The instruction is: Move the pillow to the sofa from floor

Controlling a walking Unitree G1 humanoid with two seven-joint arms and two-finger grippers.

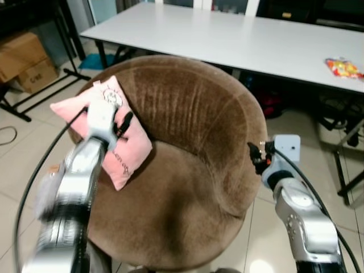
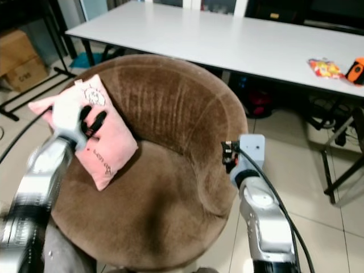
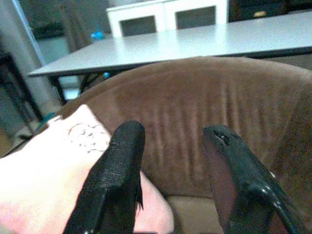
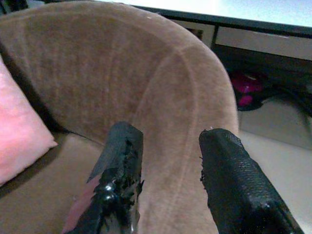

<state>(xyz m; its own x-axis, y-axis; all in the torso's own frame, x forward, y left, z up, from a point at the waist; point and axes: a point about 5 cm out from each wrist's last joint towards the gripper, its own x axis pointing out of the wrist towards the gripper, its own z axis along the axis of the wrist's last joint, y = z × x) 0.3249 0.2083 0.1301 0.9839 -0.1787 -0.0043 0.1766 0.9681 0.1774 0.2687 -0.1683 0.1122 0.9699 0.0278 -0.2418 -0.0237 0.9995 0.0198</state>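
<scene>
A pink pillow with a small drawing on it leans against the left inner side of the round brown sofa, its lower corner on the seat. My left gripper is open over the pillow's upper middle. In the left wrist view one finger lies against the pillow, and the sofa back shows through the gap. My right gripper hangs open at the sofa's right rim, holding nothing. In the right wrist view the pillow is off to one side of that gripper.
A long white table stands close behind the sofa, with a colourful snack packet on its right end. Cardboard boxes and a black rack sit at the far left. Black chair legs stand on the tiled floor to the right.
</scene>
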